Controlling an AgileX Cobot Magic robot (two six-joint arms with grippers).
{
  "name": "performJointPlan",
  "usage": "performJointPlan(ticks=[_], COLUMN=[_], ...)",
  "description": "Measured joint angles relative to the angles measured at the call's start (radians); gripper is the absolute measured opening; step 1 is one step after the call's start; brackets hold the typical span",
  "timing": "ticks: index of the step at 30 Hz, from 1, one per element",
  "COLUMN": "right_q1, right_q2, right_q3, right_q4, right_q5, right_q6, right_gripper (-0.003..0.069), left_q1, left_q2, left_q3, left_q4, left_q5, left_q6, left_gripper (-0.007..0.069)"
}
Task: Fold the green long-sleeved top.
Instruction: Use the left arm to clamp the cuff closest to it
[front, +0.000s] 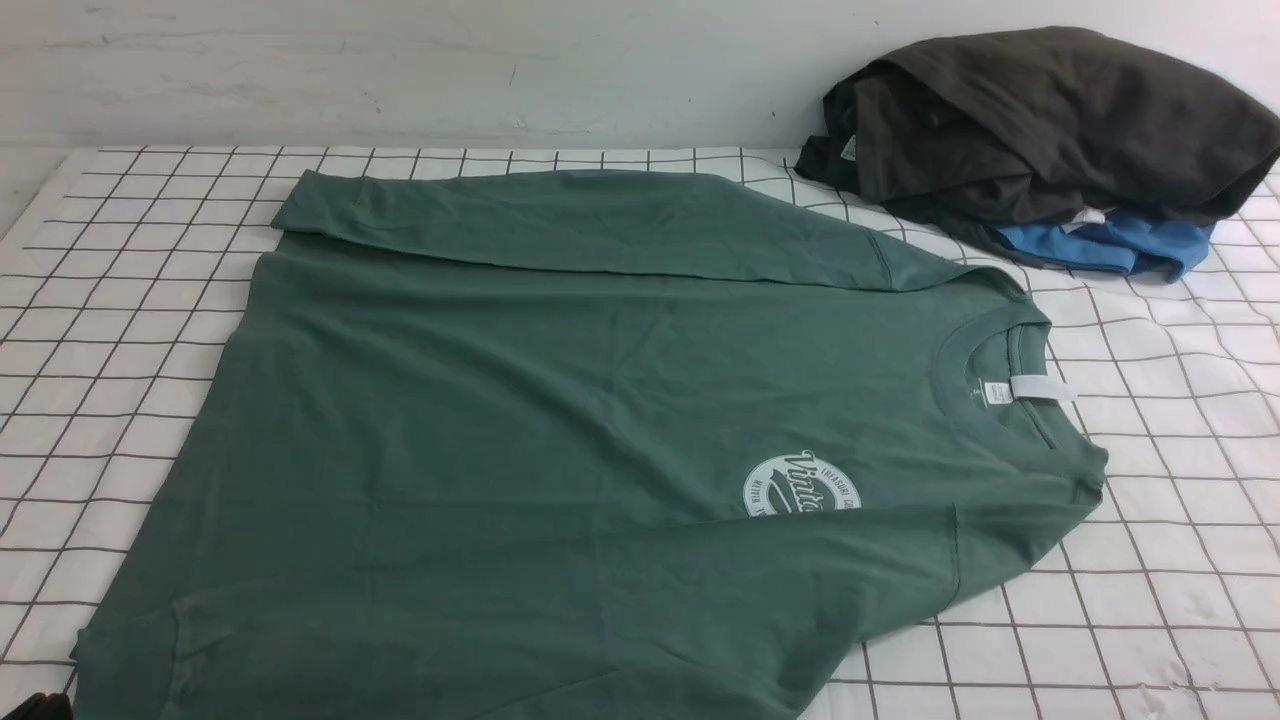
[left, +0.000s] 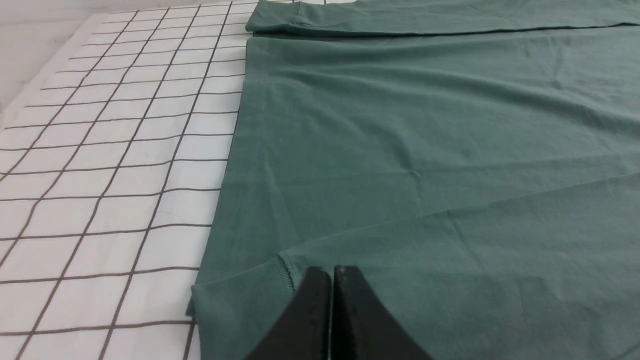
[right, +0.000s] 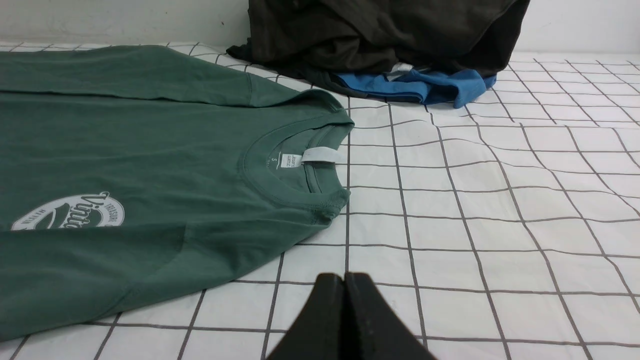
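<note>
The green long-sleeved top (front: 560, 400) lies flat on the checked cloth, neck (front: 1010, 385) toward the right, both sleeves laid across the body. The near sleeve half covers its white round logo (front: 800, 487). In the left wrist view my left gripper (left: 332, 272) hovers shut and empty above the top (left: 425, 150) near the near sleeve's cuff (left: 286, 270). My right gripper (right: 344, 279) is shut and empty over bare cloth, a little to the side of the collar (right: 300, 170). Only a bit of my left gripper shows in the front view, at the bottom left corner.
A dark brown-grey bundled garment (front: 1050, 110) lies on a bright blue garment (front: 1110, 245) at the back right corner, against the wall. The white checked cloth (front: 1150, 500) covers the table. Its left edge (left: 45, 75) shows in the left wrist view.
</note>
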Motion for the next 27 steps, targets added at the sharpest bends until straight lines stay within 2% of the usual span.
performJointPlan(ticks=[22, 27], right_q1=[0.0, 0.0], right_q2=[0.0, 0.0], right_q3=[0.0, 0.002], right_q4=[0.0, -0.03], right_q5=[0.0, -0.035], right_q6=[0.0, -0.008], right_gripper=[-0.0018, -0.0018], left_q1=[0.0, 0.0], left_q2=[0.0, 0.0], left_q3=[0.0, 0.006], left_q4=[0.0, 0.002], left_q5=[-0.002, -0.137], left_q6=[0.002, 0.004], left_gripper=[-0.0007, -0.0007])
